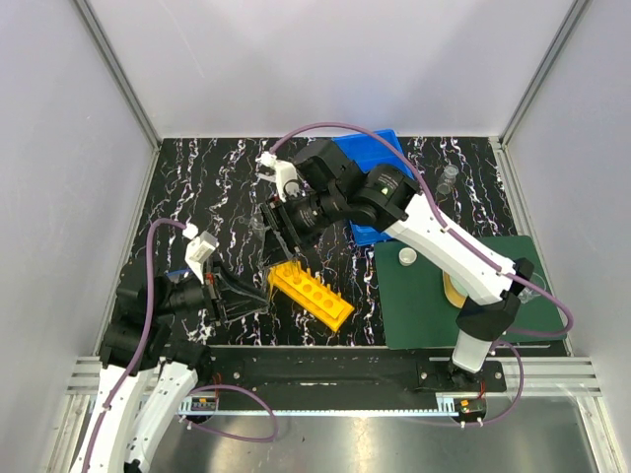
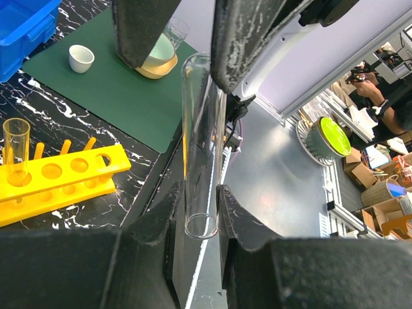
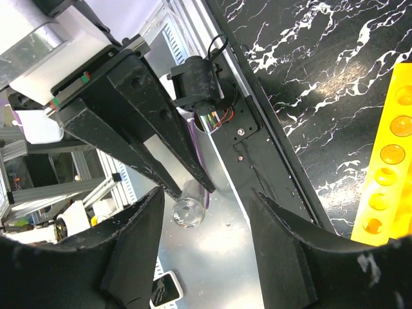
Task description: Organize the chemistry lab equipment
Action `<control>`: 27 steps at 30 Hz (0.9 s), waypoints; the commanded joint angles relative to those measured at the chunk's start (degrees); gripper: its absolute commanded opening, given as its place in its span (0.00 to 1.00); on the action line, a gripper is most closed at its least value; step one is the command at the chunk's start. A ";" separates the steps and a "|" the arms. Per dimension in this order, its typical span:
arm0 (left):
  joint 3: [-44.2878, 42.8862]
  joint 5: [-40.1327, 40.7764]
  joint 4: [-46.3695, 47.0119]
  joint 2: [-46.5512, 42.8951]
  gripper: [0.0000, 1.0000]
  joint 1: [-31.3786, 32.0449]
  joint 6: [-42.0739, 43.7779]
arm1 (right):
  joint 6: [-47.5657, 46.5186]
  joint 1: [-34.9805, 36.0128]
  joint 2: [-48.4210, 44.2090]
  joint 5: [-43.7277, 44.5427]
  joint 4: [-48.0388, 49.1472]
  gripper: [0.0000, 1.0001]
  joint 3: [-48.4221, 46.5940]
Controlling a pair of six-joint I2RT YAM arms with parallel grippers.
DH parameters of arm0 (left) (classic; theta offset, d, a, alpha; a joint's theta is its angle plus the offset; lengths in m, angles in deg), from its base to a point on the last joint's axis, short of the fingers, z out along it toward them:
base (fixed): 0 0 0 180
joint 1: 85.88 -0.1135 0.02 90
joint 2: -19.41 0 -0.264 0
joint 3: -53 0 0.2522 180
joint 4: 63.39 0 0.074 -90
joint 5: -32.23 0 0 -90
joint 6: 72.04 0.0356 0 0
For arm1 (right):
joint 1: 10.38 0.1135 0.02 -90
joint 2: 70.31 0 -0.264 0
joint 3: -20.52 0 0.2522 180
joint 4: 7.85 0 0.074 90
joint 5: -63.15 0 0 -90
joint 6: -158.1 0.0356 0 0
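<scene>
My left gripper (image 1: 242, 296) (image 2: 196, 196) is shut on a clear glass tube (image 2: 201, 141) and holds it tilted, low at the front left. My right gripper (image 1: 279, 232) (image 3: 206, 199) is open, and its two fingers stand either side of that tube's (image 3: 188, 211) free end. The yellow rack (image 1: 312, 294) (image 2: 61, 180) lies just right of both grippers, and one glass tube (image 2: 15, 149) stands in one of its holes. A small white round piece (image 1: 407, 257) (image 2: 81, 58) sits on the dark green mat (image 1: 424, 305). The blue bin (image 1: 373, 150) is largely hidden by the right arm. A clear beaker (image 1: 450, 175) stands at the back right.
A pale green dome on a tan disc (image 2: 159, 59) sits on the mat, partly behind the right arm. Grey walls close the back and both sides. A metal rail (image 1: 335, 372) runs along the front edge.
</scene>
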 commanded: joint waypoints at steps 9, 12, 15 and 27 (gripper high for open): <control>-3.90 1.30 -0.31 2.50 0.00 0.37 3.34 | -0.42 3.00 -1.34 1.51 -1.55 0.57 -0.91; -4.16 1.22 -0.39 2.68 0.00 0.37 3.34 | -0.51 3.26 -1.69 1.60 -1.19 0.55 -0.03; -4.34 0.95 -0.31 2.50 0.00 0.37 3.25 | -0.51 3.26 -1.87 1.60 -0.93 0.50 0.58; -2.41 0.69 -0.39 0.57 0.00 0.46 2.46 | -1.47 3.26 -0.29 2.83 -1.28 0.26 -0.46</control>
